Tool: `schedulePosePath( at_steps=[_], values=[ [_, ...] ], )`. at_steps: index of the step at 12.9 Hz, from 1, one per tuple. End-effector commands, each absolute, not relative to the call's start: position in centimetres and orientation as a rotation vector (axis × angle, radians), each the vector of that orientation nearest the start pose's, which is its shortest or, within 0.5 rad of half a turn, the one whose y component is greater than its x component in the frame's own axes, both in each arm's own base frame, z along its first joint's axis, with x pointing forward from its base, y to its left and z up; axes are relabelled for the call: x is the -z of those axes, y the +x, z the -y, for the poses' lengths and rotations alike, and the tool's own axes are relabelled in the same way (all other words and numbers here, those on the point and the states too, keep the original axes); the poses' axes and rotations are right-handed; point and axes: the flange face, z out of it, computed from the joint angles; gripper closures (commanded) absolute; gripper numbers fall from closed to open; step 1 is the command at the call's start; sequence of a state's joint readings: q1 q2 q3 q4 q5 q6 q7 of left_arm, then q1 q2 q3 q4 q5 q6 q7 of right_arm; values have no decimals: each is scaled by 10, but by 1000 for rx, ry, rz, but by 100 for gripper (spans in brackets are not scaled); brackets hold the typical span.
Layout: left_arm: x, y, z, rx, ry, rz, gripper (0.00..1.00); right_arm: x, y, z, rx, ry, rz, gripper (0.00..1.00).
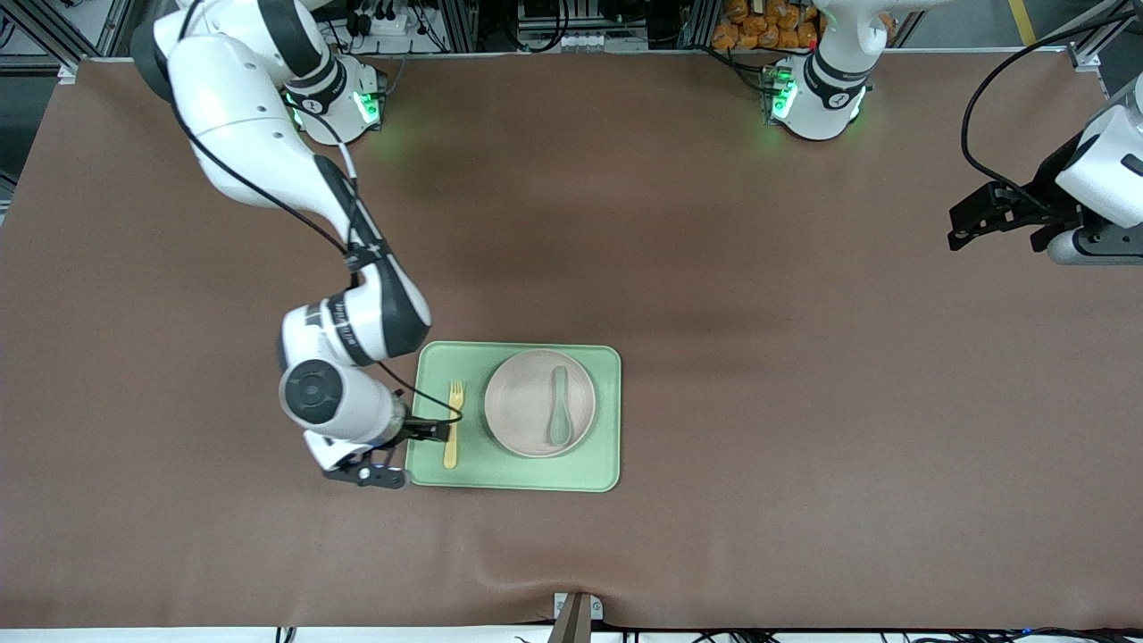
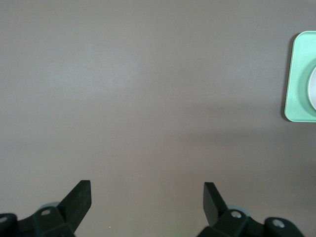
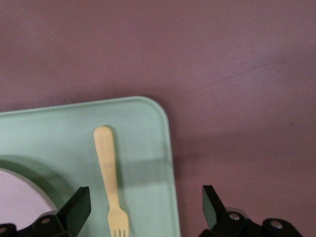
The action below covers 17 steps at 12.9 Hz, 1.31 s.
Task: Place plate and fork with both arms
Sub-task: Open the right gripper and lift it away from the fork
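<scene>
The beige speckled plate (image 1: 522, 404) sits on a pale green tray (image 1: 600, 451) near the table's middle. The pale yellow fork (image 1: 454, 424) lies flat on the tray beside the plate, toward the right arm's end. My right gripper (image 1: 412, 435) is open and empty, low over the tray's edge next to the fork. In the right wrist view the fork (image 3: 107, 168) lies between the open fingers of the right gripper (image 3: 145, 207), on the tray (image 3: 59, 133), with the plate's rim (image 3: 15, 197) at the corner. My left gripper (image 1: 982, 219) waits open and empty over bare table (image 2: 147, 202).
A grey-green spoon (image 1: 560, 406) lies on the plate. The brown mat (image 1: 804, 375) covers the whole table. The left wrist view shows the tray's corner (image 2: 298, 74) and a sliver of plate (image 2: 313, 89). A small bracket (image 1: 576, 616) sits at the table's near edge.
</scene>
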<state>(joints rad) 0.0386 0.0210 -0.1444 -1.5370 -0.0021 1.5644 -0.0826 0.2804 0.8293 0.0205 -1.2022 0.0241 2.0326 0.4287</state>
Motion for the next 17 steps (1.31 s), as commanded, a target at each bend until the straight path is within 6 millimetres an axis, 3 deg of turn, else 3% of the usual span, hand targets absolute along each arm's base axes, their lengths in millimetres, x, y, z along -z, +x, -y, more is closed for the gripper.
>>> schedulePosePath(
  at_steps=[1,3,5,7,8,11,15,17],
  values=[
    [-631,556,60,0,-3161,-59,0,-366,718,-162,-82,-3085,-200,0],
    [-631,556,60,0,-3161,-59,0,-430,703,-128,-125,-3093,-231,0],
    [-631,557,59,0,-3161,-56,0,-479,689,-98,-129,-3086,-286,0],
    [-631,556,60,0,-3161,-59,0,-529,667,-89,-104,-3088,-264,0],
    [-631,556,60,0,-3161,-59,0,-547,657,-76,-108,-3091,-233,0],
    [-632,555,60,0,-3161,-59,0,-581,614,-50,-84,-3093,-239,0],
    [-633,555,59,0,-3162,-59,0,-605,563,-34,-27,-3094,-273,0],
    [-633,555,59,3,-3161,-59,0,-622,544,-37,15,-3103,-259,0]
  ],
)
